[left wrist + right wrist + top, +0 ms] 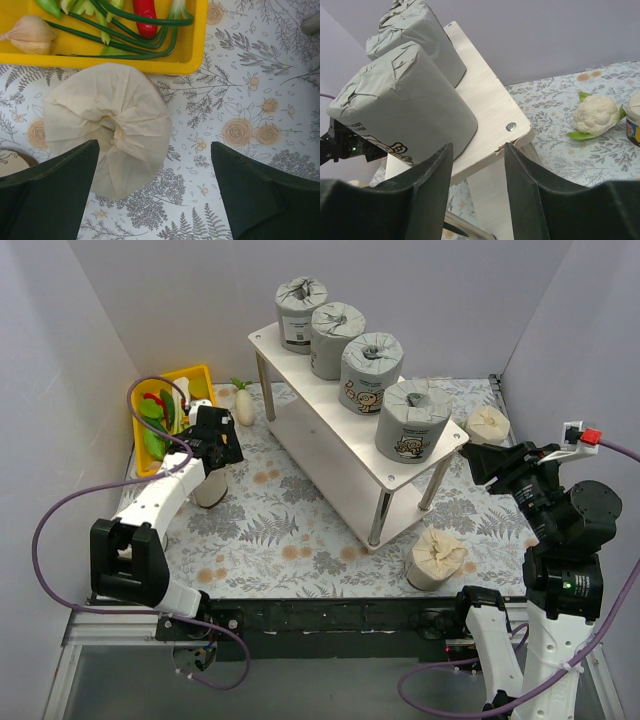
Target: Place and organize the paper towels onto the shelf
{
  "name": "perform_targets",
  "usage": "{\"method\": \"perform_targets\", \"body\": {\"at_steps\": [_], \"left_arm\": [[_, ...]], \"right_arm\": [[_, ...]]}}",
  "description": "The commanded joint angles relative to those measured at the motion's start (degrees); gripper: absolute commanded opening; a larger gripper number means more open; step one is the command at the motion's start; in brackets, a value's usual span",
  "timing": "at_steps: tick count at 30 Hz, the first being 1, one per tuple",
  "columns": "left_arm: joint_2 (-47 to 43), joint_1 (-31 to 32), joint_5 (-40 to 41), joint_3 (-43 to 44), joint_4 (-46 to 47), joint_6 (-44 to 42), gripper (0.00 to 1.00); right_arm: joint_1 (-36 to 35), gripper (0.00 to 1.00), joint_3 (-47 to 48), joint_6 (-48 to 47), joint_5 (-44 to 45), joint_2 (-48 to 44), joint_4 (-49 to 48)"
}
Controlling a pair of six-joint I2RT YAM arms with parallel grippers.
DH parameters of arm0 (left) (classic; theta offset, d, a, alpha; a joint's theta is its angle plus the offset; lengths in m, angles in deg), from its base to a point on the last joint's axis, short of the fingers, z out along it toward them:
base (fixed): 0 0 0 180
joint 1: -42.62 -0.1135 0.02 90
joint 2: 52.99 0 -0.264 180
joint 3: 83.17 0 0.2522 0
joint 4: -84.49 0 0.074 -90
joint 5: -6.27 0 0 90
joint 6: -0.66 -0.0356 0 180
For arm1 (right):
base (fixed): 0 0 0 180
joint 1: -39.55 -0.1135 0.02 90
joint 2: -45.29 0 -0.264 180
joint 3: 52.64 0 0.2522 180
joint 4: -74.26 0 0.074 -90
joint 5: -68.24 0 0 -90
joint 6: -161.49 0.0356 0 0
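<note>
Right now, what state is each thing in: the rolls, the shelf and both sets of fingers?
Grey rolls: four upright in a row on top of the shelf.
Cream roll by yellow bin: upright on table, ungripped.
Cream roll by shelf leg: upright on table.
Cream roll at right: on table.
Left fingers: open, over the roll by the bin.
Right fingers: open, empty.

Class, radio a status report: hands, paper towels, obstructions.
Left hand open, over cream roll. Right hand open, at shelf end. Four grey rolls on top tier. Yellow bin beside roll.
</note>
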Motion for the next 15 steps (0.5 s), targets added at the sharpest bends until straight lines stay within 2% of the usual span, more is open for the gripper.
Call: {"method": "perform_targets", "body": {"at_steps": [1, 9, 15], "left_arm": [[1.45, -0.67, -3.95, 2.00, 3.34, -4.37, 0.93], [5.41, -0.76, -1.32, 0.61, 4.83, -4.55, 0.82], [4.62, -0.76, 1.67, -1.77, 6.68, -5.43, 0.81]], "right_arm": [[-0.75, 0.54, 1.29, -3.67, 1.67, -1.14, -2.73], [-1.01, 0.54, 0.68, -4.03, 0.27, -1.05, -3.26], [-1.80, 0.53, 0.24, -4.29, -0.26, -1.32, -3.70]]}}
